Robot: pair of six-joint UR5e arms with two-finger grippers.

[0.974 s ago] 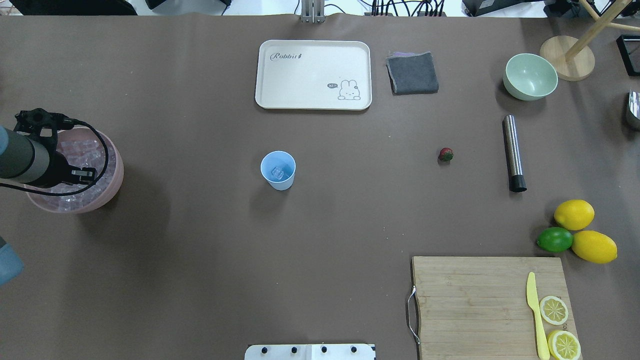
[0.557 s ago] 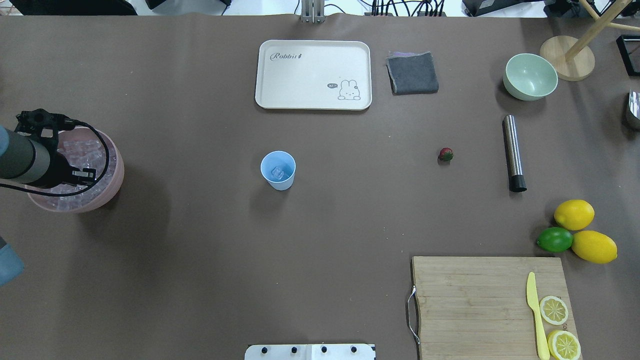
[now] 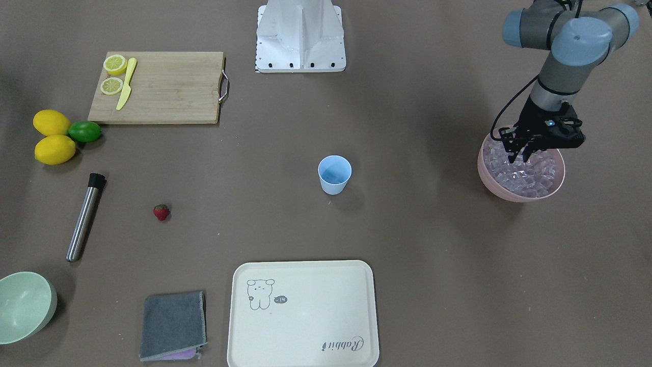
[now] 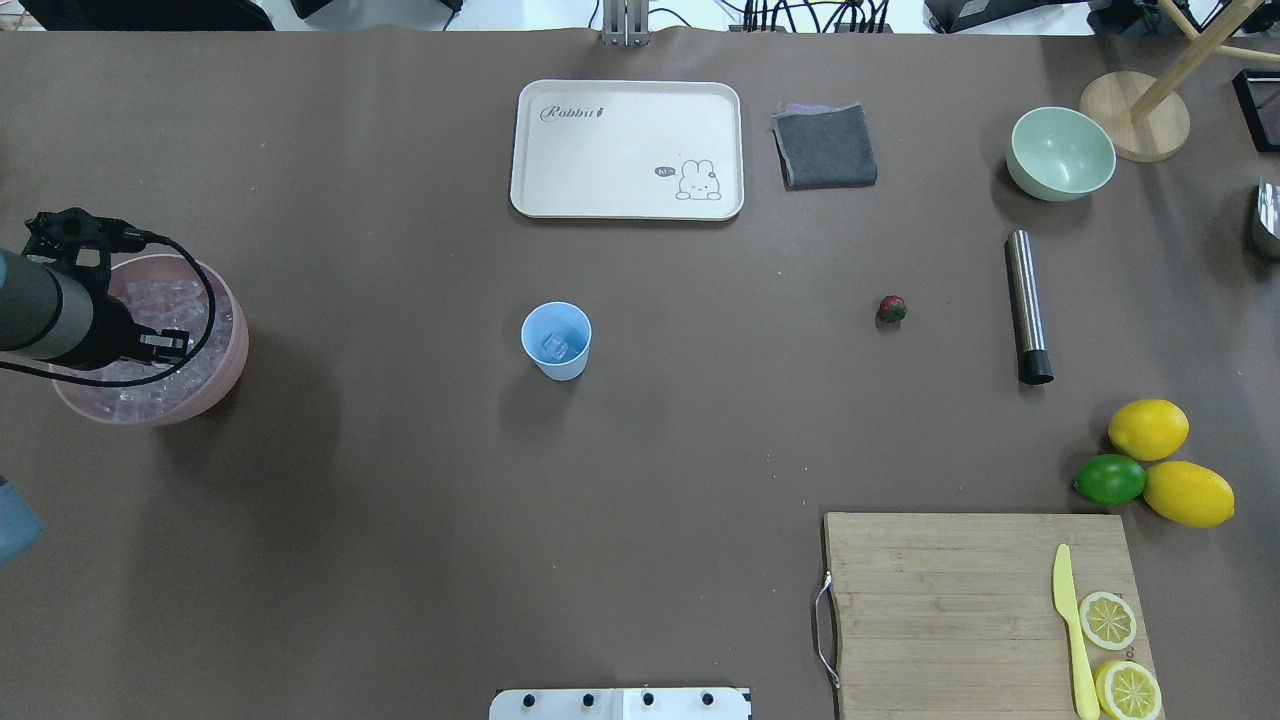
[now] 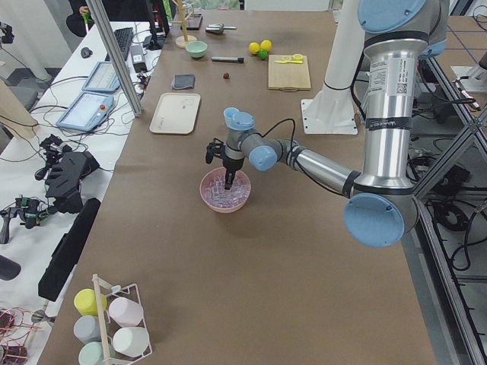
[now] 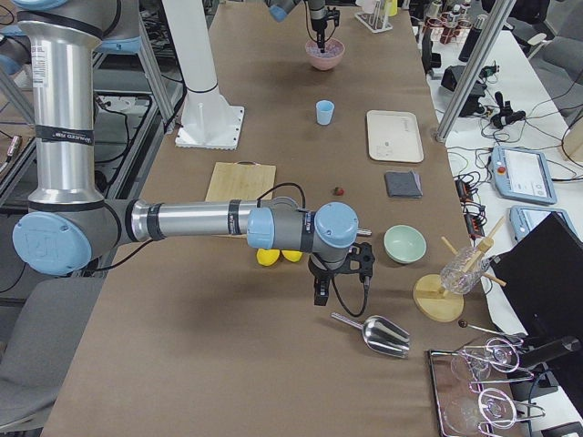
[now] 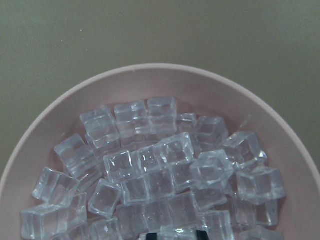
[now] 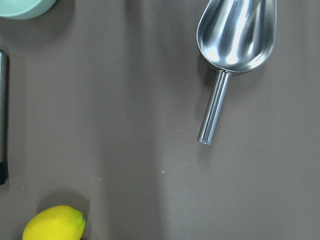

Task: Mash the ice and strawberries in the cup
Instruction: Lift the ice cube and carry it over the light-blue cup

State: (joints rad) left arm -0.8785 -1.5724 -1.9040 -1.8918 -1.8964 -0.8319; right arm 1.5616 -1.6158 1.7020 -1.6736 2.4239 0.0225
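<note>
— Where's the cup?

— The cup (image 4: pixel 556 340) stands upright in the middle of the table (image 4: pixel 400 520), with one cube of the ice (image 4: pixel 554 347) in it. The rest is heaped in the pink bowl (image 4: pixel 237 345) at the robot's left end.

— And the strawberry?

— The strawberry (image 4: pixel 891 309) lies on the table, well to the right of the cup and near a steel cylinder (image 4: pixel 1027 305).

— The grippers?

— The left gripper (image 3: pixel 523 155) points down into the pink bowl, its tips apart among the cubes. I cannot tell whether they pinch one. The right gripper (image 6: pixel 320 296) hangs near a metal scoop (image 8: pixel 235 35), and I cannot tell how its jaws stand.

— Anything different from a second ago?

— The left wrist has drifted slightly outward over the bowl. The cup and the strawberry lie as they did.
</note>
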